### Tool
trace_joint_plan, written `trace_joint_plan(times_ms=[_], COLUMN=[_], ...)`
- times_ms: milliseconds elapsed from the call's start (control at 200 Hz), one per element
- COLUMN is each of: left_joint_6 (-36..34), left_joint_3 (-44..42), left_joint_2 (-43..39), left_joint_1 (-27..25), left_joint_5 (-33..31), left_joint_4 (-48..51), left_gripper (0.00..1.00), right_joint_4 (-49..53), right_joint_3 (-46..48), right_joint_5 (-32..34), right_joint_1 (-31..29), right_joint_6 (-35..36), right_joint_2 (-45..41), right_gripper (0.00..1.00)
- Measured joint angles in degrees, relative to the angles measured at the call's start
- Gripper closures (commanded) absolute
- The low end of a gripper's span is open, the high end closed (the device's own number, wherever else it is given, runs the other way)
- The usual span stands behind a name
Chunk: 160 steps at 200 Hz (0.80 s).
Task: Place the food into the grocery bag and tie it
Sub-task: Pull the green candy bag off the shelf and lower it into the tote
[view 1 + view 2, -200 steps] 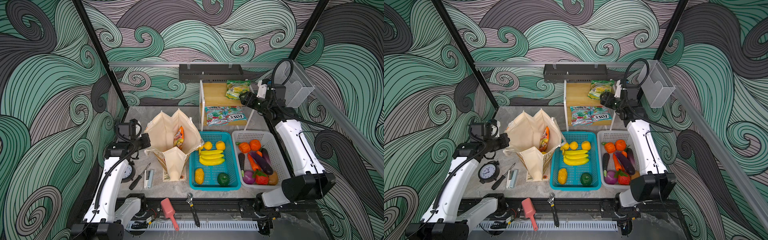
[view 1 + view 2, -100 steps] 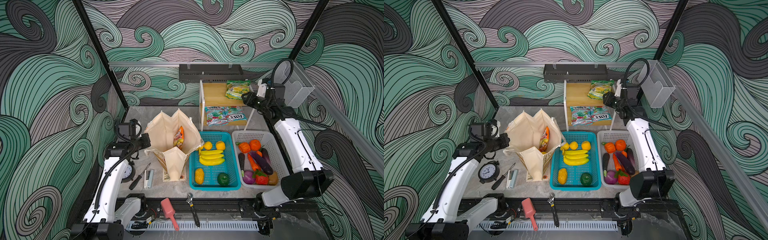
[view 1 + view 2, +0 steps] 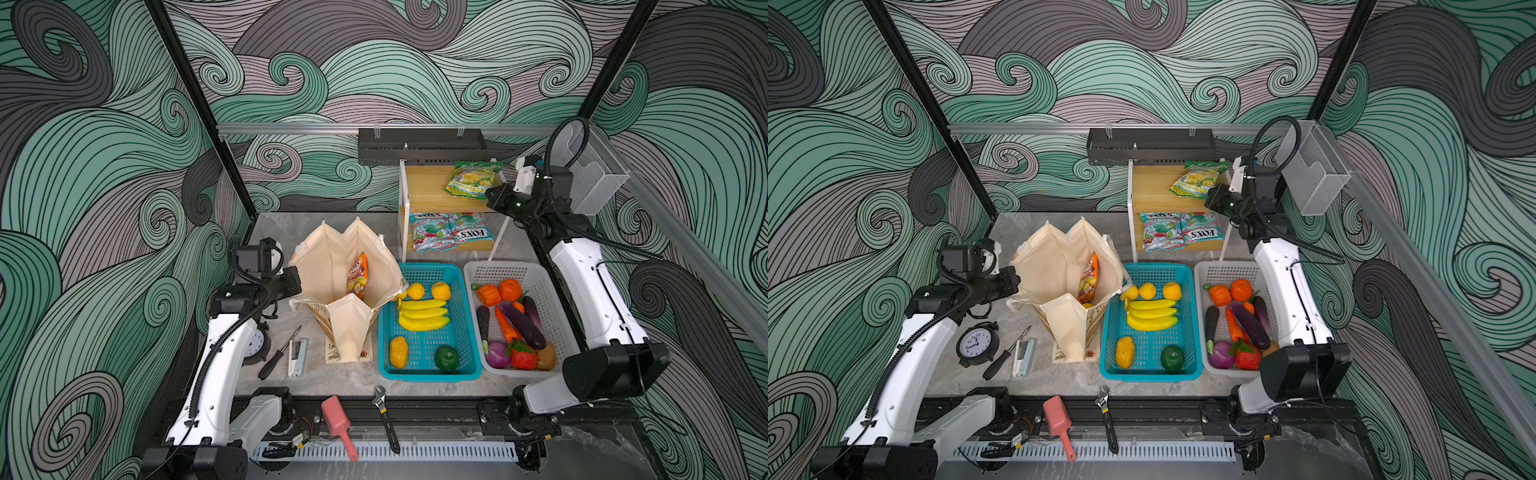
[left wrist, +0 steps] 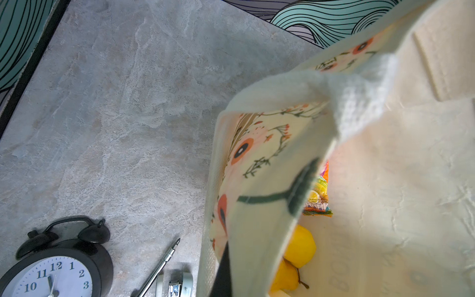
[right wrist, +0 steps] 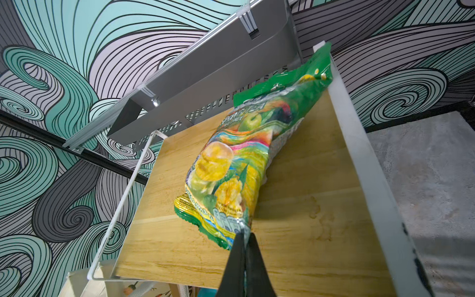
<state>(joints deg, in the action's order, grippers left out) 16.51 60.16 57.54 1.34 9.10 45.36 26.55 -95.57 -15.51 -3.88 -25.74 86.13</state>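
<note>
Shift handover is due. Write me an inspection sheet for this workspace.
Surface: grey stone-look tabletop, no spills seen.
Job's things: grocery bag stands open with an orange-red packet and yellow fruit inside; green packet lies on the wooden shelf.
Clutter: alarm clock, screwdriver, stapler, wrench, pink scoop; teal basket and white basket hold more toy food.
Grippers: left gripper shut on the grocery bag's rim; right gripper shut on the green packet's edge.
Cables: black hoses run along both arms, none seen snagged.
Surroundings: wave-patterned walls.
</note>
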Motion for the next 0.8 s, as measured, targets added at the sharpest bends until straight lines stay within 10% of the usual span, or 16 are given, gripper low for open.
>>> trace_joint_plan(times_ms=[801], left_joint_6=[0.0], left_joint_3=[0.0], left_joint_2=[0.0], left_joint_1=[0.0], left_joint_5=[0.6], left_joint_4=[-0.1], left_gripper=[1.0], right_joint_4=[1.9], right_joint_3=[-3.2], right_joint_5=[-6.6], right_joint_1=[-15.1], right_joint_6=[-2.8], right_joint_2=[-13.4], right_gripper=[1.0])
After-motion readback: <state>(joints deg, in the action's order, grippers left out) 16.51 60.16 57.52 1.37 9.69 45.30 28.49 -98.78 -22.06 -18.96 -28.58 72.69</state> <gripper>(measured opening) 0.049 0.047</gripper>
